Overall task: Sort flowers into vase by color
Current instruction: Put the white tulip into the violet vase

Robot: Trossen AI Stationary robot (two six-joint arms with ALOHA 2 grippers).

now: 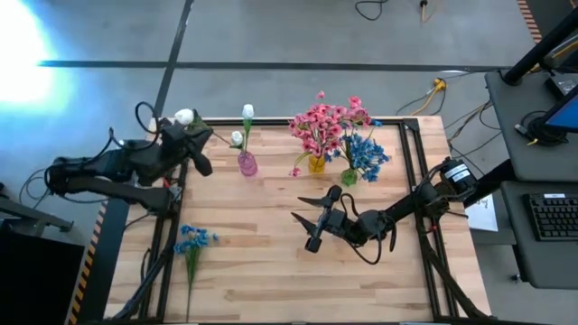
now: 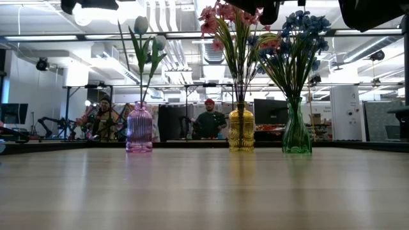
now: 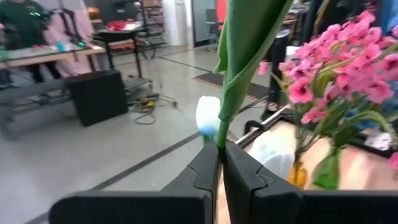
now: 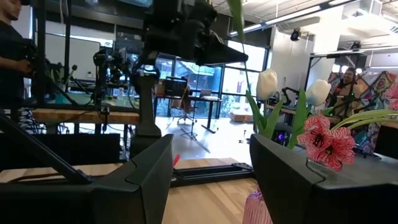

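While clamping a white flower [image 1: 184, 116]: left jaws shut; right jaws agape.

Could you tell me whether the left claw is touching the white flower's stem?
Touching. The left wrist view shows the left claw shut on the white flower's stem, its green leaf rising straight out from between the closed fingers.

Left tool [image 1: 200, 135] clamped — right tool [image 1: 310, 219] (waiting) agape.
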